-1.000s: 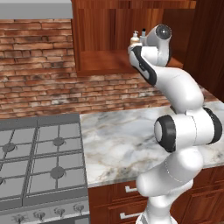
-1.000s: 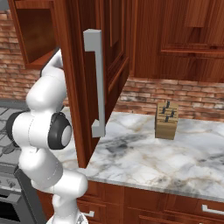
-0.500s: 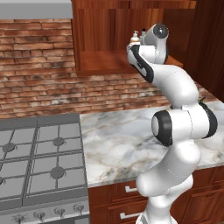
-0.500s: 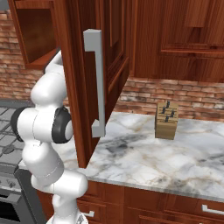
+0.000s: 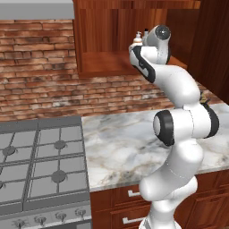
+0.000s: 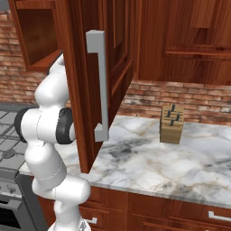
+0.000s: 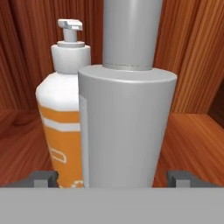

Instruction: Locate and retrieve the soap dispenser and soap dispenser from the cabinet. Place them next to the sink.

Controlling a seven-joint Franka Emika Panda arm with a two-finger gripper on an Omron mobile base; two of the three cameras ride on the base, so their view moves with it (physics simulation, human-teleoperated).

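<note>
Two pump bottles stand on the shelf of the open cabinet (image 5: 107, 62). Pale grey soap dispenser (image 7: 127, 127): upright, between the fingertips (image 7: 41, 178) of the pincer (image 7: 111, 179), whose jaws stand apart with a gap on either side. Orange soap dispenser (image 7: 59, 118): white pump head, just behind and beside the grey one. Knife block (image 6: 171, 124): on the marble worktop (image 6: 180, 162), well apart from the cabinet.

We see the grey dispenser (image 7: 127, 127) between the fingertips (image 7: 43, 178), orange dispenser (image 7: 59, 118) touching behind-left. Cabinet (image 7: 192, 65) walls close behind; bare shelf (image 7: 188, 140) room either side.
</note>
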